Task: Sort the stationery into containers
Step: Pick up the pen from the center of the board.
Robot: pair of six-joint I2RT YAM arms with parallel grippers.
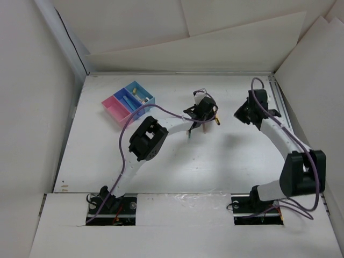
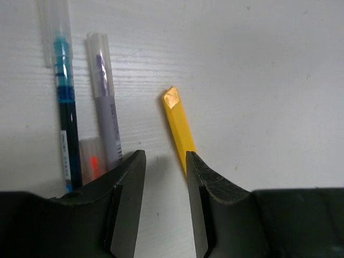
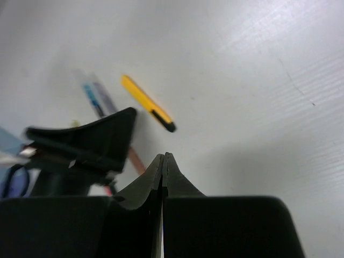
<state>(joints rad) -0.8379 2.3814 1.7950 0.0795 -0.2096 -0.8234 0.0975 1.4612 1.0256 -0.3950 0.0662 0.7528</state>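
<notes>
Top view: the left arm stretches over the middle of the table (image 1: 215, 161), elbow raised. Its left tool (image 1: 203, 115) points down at a small cluster of pens. The bins (image 1: 114, 110), pink and blue joined, sit well apart to its far left, and the blue one already holds something. The right arm is folded at the right, with the right tool (image 1: 243, 114) near the cluster but farther from it than the left.

Left wrist view: the left tool (image 2: 164, 199) is released, jaws parted with only bare table between them. The yellow pen (image 2: 179, 126) lies just ahead and slightly right, its long axis running almost straight away from the tool. Its near end slips behind the right finger's tip, outside the gap. A blue pen (image 2: 64, 107), a purple pen (image 2: 105, 107) and an orange stub (image 2: 92, 158) lie parallel to the left. To straddle the yellow pen, the tool would likely need a small shift to its right.

Right wrist view: the right tool (image 3: 164, 166) is clenched on nothing and hangs above the table. The yellow pen is ahead and to its left, beside the left tool.
</notes>
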